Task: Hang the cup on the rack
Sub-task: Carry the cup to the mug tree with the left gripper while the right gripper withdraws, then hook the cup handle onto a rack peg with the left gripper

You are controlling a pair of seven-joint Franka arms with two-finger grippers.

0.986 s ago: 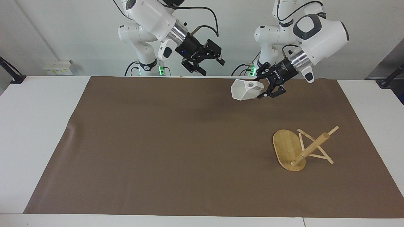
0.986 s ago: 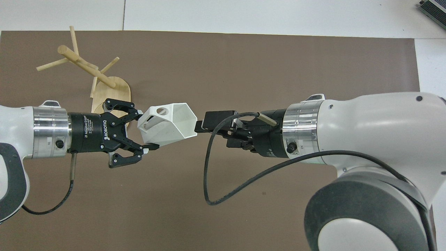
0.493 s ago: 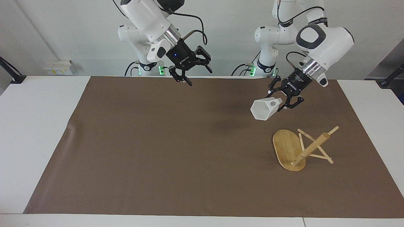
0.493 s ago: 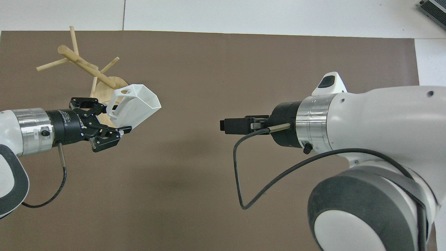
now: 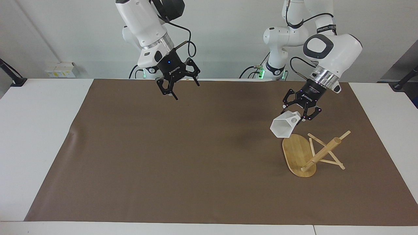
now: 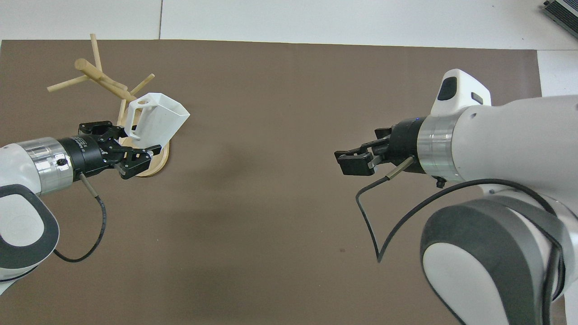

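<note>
My left gripper [image 5: 298, 117] is shut on the handle end of the white faceted cup [image 5: 283, 128] and holds it tilted in the air, rim pointing away from the gripper. The cup hangs high above the table, near the edge of the bamboo rack's oval base [image 5: 295, 151] that is nearer the robots. The rack's post [image 5: 321, 153] and thin pegs rise clear of the cup. In the overhead view the cup [image 6: 158, 119] covers part of the rack [image 6: 106, 81], with the left gripper [image 6: 140, 143] beside it. My right gripper [image 5: 186, 92] is open and empty, raised toward the right arm's end [image 6: 347, 162].
A brown mat [image 5: 163, 163] covers most of the white table [image 5: 39, 130]. Nothing else stands on it. A loose black cable [image 6: 375, 216] hangs from the right wrist.
My left gripper has carried the cup away from the right gripper, down and toward the rack. The right gripper has drawn back toward its own end and turned downward.
</note>
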